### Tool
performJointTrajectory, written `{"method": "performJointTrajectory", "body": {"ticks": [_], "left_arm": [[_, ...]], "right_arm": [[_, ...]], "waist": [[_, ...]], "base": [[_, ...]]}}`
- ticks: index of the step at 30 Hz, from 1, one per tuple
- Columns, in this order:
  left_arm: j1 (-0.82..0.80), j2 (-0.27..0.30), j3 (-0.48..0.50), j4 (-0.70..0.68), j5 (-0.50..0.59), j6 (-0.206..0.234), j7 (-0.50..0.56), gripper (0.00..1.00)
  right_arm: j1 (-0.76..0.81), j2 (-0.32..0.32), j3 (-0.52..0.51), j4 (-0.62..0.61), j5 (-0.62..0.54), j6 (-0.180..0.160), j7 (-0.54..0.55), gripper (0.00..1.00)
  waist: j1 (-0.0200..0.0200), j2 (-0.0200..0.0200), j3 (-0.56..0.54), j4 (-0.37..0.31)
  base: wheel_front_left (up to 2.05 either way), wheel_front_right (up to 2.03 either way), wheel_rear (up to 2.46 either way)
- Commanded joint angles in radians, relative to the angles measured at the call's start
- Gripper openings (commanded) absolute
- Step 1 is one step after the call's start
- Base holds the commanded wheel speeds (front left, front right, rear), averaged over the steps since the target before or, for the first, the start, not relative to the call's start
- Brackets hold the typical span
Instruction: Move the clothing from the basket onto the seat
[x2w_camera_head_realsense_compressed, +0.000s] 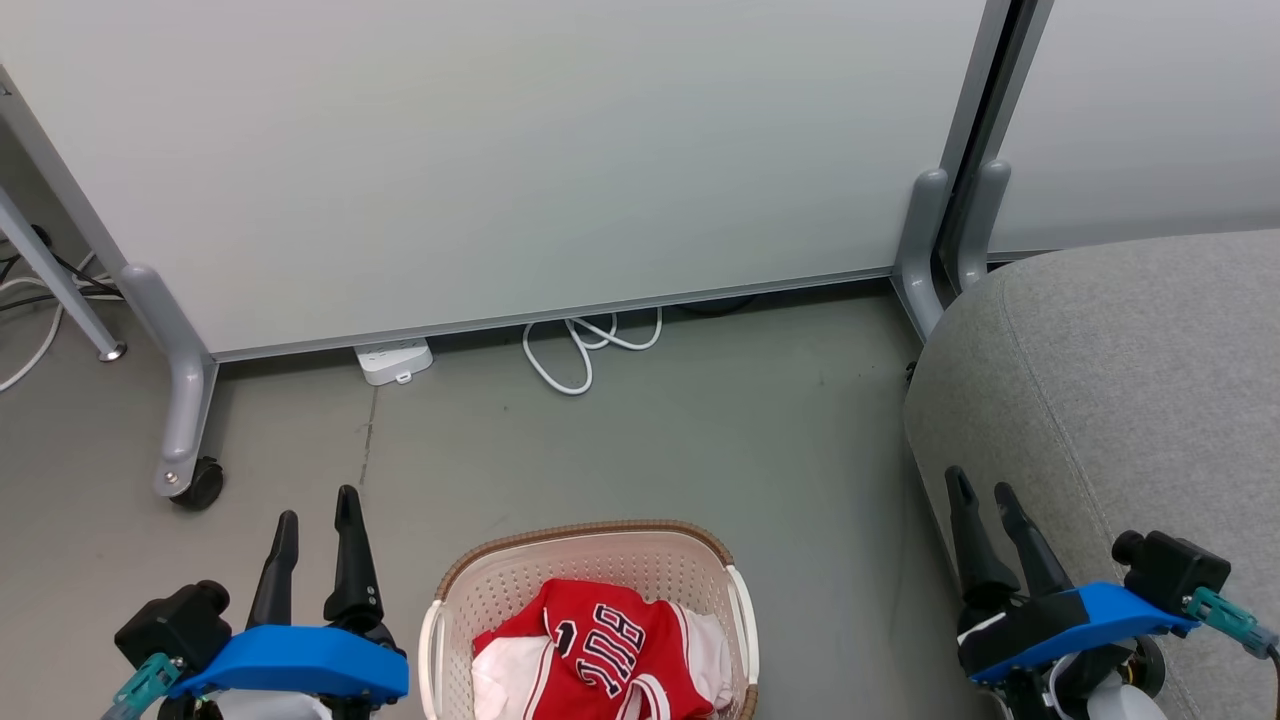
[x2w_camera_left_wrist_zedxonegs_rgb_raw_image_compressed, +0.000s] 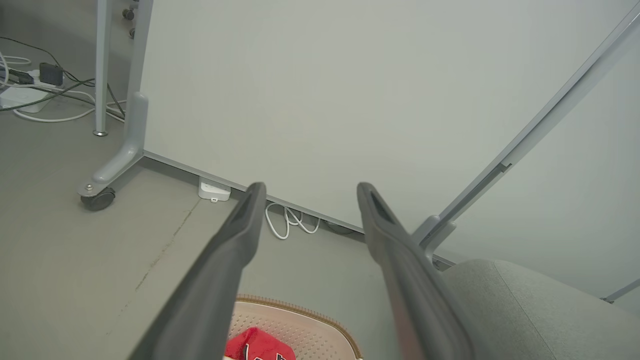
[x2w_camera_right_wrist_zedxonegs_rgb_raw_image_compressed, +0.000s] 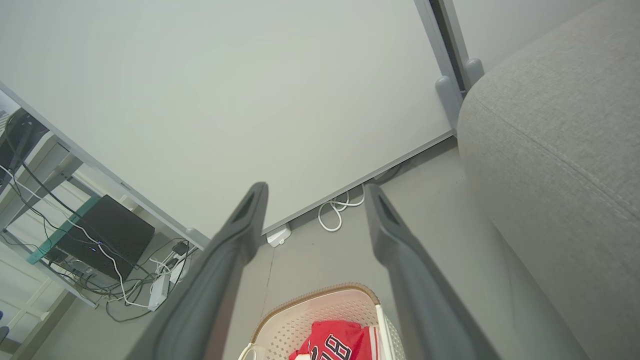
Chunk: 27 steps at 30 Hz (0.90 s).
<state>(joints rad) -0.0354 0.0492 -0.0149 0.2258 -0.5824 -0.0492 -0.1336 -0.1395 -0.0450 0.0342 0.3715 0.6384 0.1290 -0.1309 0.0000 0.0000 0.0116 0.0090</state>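
The grey seat (x2w_camera_head_realsense_compressed: 1120, 400) takes up the right side. The basket (x2w_camera_head_realsense_compressed: 590, 530) stands on the floor at the bottom centre, between the two arms. The red clothing (x2w_camera_head_realsense_compressed: 600, 640) lies heaped inside it, the lettered jersey on top. The left claw (x2w_camera_head_realsense_compressed: 318, 505) is spread and empty, near the basket's left side. The right claw (x2w_camera_head_realsense_compressed: 980, 481), also spread and empty, is at the seat's edge and farther from the basket. I judge the left arm is nearer to the clothing.
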Motion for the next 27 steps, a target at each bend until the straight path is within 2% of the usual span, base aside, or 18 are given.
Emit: {"method": "performJointTrajectory", "body": {"ticks": [1,27], "left_arm": [[-0.003,0.005,-0.004,-0.009,0.026,0.004,-0.008,1.00],[0.009,0.002,-0.022,0.016,0.245,0.005,-0.071,1.00]], "right_arm": [[-0.025,-0.006,0.004,-0.004,-0.027,0.002,-0.009,1.00],[-0.046,-0.007,0.032,0.028,-0.260,0.002,-0.072,1.00]], "waist": [[0.0000,0.0000,0.000,0.000],[0.0000,0.0000,0.003,0.001]], "base": [[0.00,0.00,0.00],[0.00,0.00,0.00]]}}
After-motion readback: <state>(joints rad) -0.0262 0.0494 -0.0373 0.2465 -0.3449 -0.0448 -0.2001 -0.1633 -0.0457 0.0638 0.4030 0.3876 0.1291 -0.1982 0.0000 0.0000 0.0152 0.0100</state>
